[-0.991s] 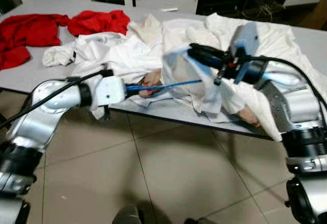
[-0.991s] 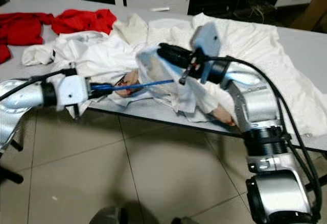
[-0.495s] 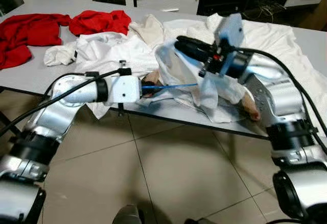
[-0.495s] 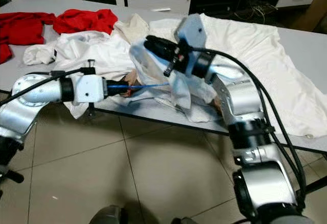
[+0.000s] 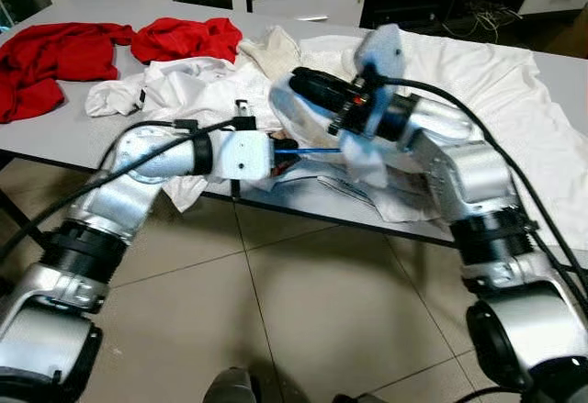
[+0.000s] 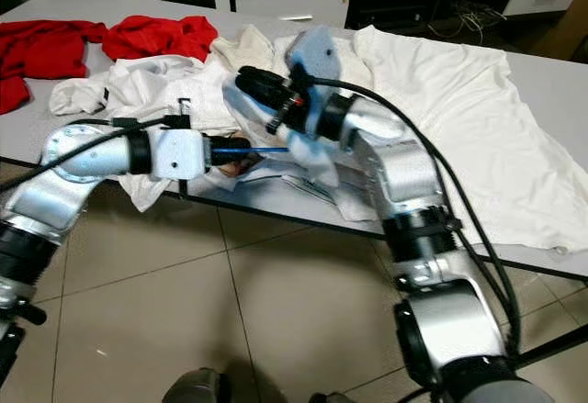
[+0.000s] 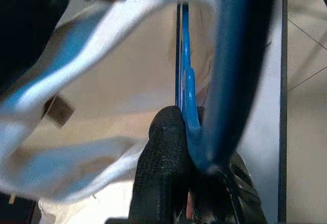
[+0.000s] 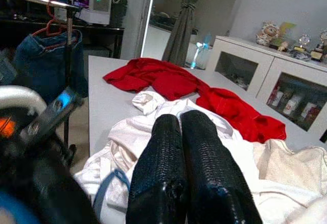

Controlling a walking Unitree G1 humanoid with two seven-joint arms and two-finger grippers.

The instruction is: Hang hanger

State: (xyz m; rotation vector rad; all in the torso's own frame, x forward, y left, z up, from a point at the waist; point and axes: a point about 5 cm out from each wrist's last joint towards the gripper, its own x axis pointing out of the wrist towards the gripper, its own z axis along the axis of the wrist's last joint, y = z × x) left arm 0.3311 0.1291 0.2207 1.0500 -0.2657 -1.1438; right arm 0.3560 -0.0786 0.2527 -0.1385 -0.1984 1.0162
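While the left fingers (image 7: 168,168) pinch the blue hanger (image 5: 312,151) and the right fingers (image 8: 191,173) press together on a white shirt (image 5: 367,160), the hanger could snag.

no readable text, labels or numbers anywhere

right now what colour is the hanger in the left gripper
Blue. The hanger pinched in the left gripper shows best in the left wrist view.

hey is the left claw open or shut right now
Shut. The left claw has its black fingers pressed together on the blue hanger, which runs out from between them toward the white garment.
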